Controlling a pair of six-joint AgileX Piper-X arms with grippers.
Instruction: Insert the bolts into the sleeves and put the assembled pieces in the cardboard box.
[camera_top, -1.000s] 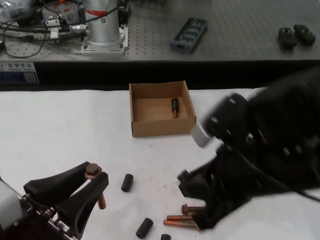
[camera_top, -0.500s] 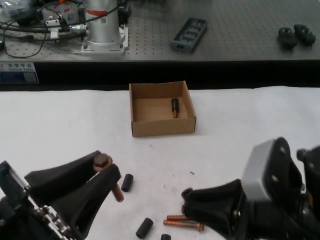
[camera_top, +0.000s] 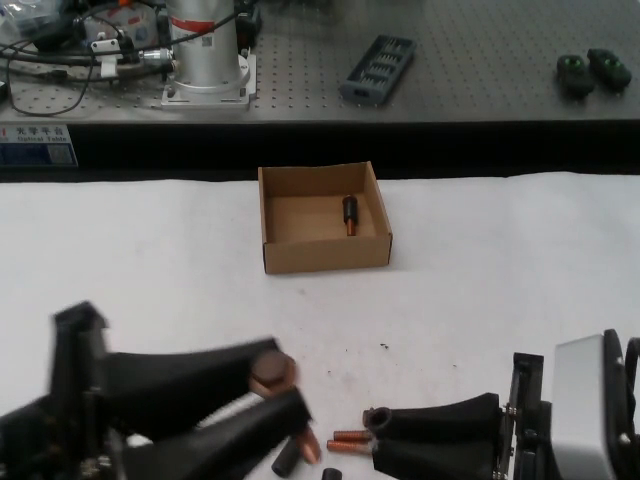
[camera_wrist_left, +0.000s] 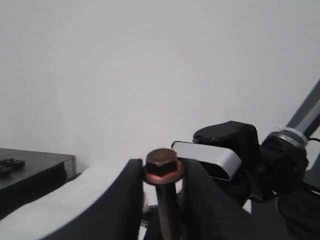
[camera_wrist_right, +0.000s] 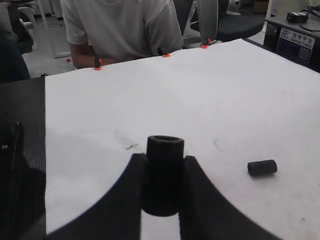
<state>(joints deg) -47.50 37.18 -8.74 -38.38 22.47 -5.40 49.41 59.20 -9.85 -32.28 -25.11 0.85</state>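
Left fingers (camera_wrist_left: 120, 200) clamped on a bolt (camera_wrist_left: 161, 167) just under its head, near left. Right fingers (camera_wrist_right: 132, 200) clamped on a sleeve (camera_wrist_right: 165, 170), bore open, near right.

Judgement: match the axes, then feed the shaft in slowly.

Spare bolts (camera_top: 350, 437) and a spare sleeve (camera_top: 287, 458) lie on the worktop (camera_top: 150, 250) between the arms. Box (camera_top: 325, 255), far centre, holds one assembled piece (camera_top: 349, 213).

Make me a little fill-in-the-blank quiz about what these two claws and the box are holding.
The left gripper is shut on a copper-coloured ____.
The right gripper is shut on a black ____.
The cardboard box holds ____ assembled piece.
Missing words: bolt; sleeve; one.
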